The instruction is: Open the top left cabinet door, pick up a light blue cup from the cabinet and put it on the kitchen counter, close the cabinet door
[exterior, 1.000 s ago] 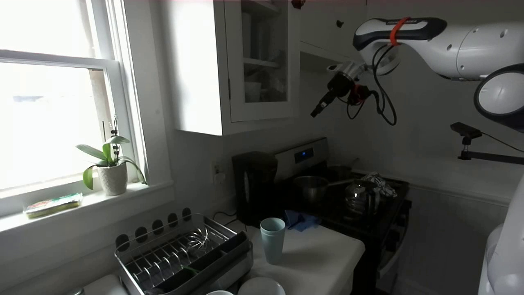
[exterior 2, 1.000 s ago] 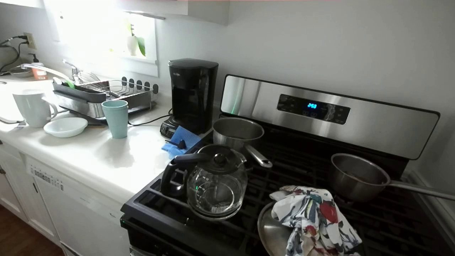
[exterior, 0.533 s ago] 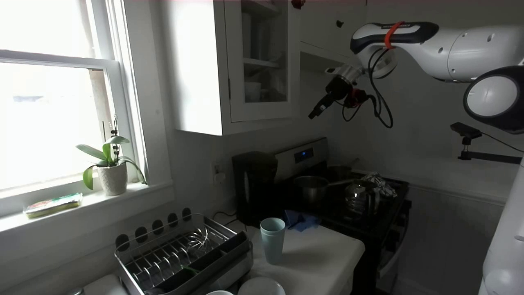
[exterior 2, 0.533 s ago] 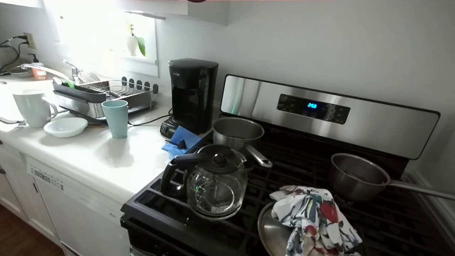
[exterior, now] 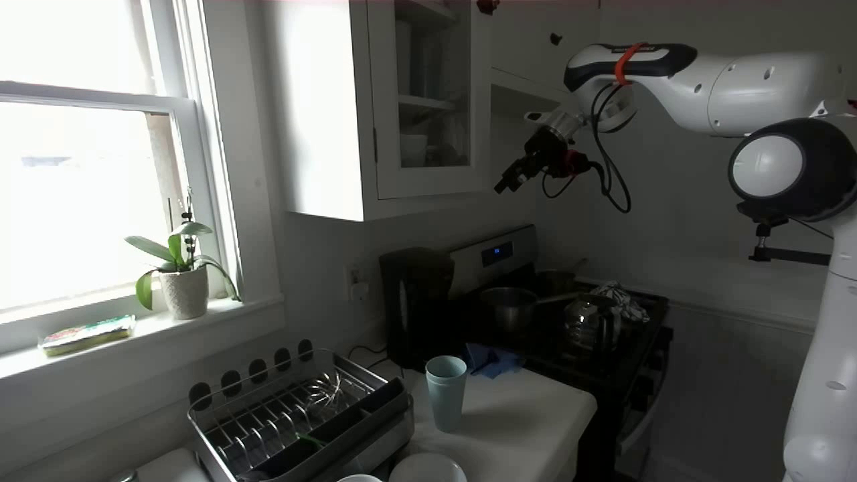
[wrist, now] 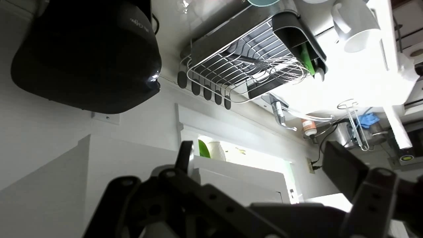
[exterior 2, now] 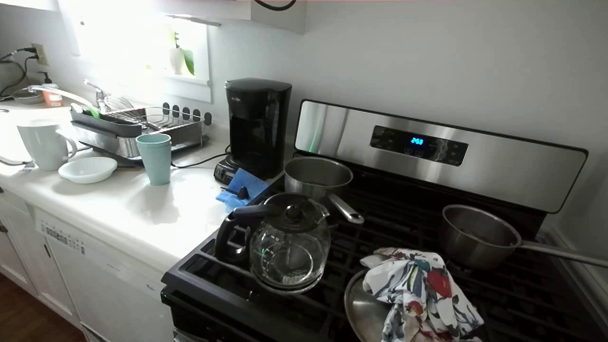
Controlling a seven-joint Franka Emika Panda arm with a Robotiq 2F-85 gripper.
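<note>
The cabinet point(exterior: 325, 120) hangs on the wall. Its white-framed glass door point(exterior: 425, 181) is shut. A small pale cup point(exterior: 413, 148) shows dimly behind the glass on the lowest visible shelf. A taller, deeper blue cup stands upright on the white kitchen counter point(exterior: 522, 408); this blue cup shows in both exterior views point(exterior: 446, 395) point(exterior 2: 154, 159), and its rim at the wrist view's top edge point(wrist: 263, 2). My gripper point(exterior: 507, 187) hangs in the air right of the door's lower corner, apart from it. In the wrist view its fingers point(wrist: 264, 158) are wide open with nothing between them.
A dish rack point(exterior: 301, 415), white bowl point(exterior 2: 88, 170), white mug point(exterior 2: 42, 145) and black coffee maker point(exterior 2: 259, 128) stand on the counter. The stove point(exterior 2: 380, 237) holds a glass carafe point(exterior 2: 289, 251), saucepans point(exterior 2: 318, 173) and a patterned cloth point(exterior 2: 422, 294). A dark knob point(exterior: 556, 39) sits on the neighbouring cabinet.
In an exterior view the arm has moved left and slightly down, bringing my gripper nearer the cabinet. A dark cable has come into view at another view's top edge. The door and cups have not moved.
</note>
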